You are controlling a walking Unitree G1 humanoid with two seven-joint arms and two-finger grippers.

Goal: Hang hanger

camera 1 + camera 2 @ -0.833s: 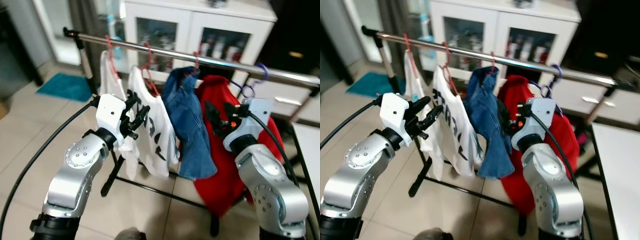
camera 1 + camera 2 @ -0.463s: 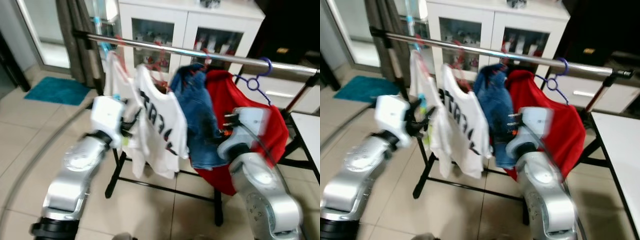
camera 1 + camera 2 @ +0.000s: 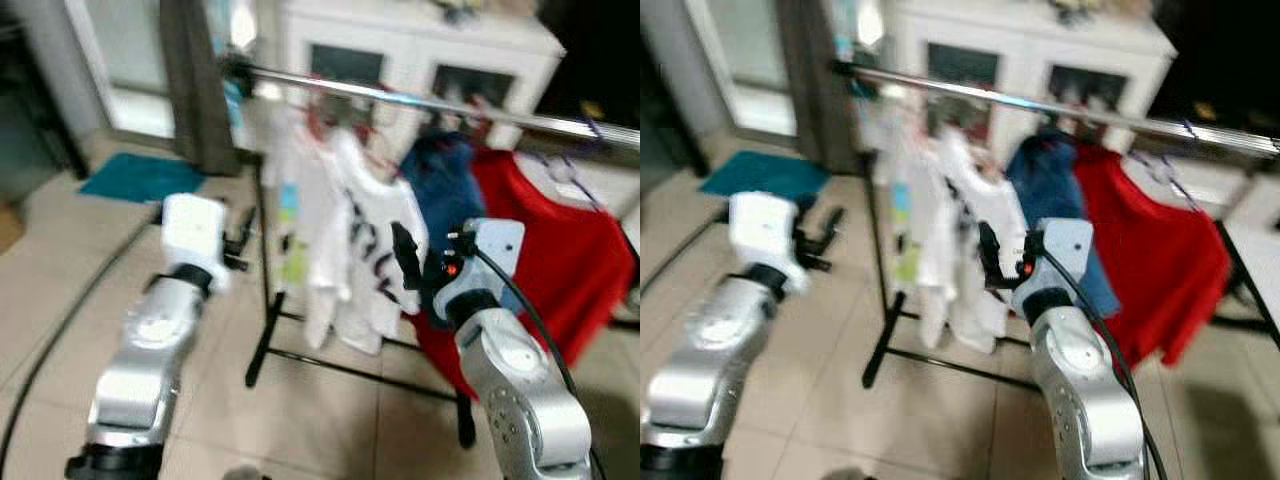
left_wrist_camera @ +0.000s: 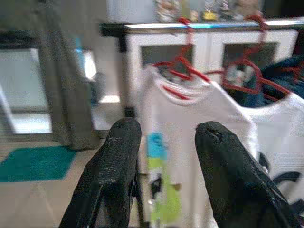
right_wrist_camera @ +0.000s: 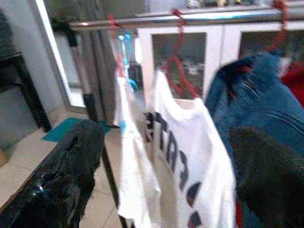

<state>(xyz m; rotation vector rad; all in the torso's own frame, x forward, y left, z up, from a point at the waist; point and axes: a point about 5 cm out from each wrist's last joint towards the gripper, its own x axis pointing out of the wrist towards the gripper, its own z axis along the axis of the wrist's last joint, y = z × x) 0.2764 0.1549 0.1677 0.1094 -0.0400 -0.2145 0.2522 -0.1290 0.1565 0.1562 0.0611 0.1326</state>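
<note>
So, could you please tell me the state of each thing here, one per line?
Rail: holding clothes.
White shirts: hanging on red hangers.
Denim jacket: hanging.
Red shirt: hanging.
Left gripper: fingers open, empty.
Right gripper: fingers open, empty.

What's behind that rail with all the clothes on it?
Behind the rail stands a white cabinet with glass doors; small items sit inside, too blurred to name. The hanging white shirts, denim garment and red top cover its lower part.
</note>
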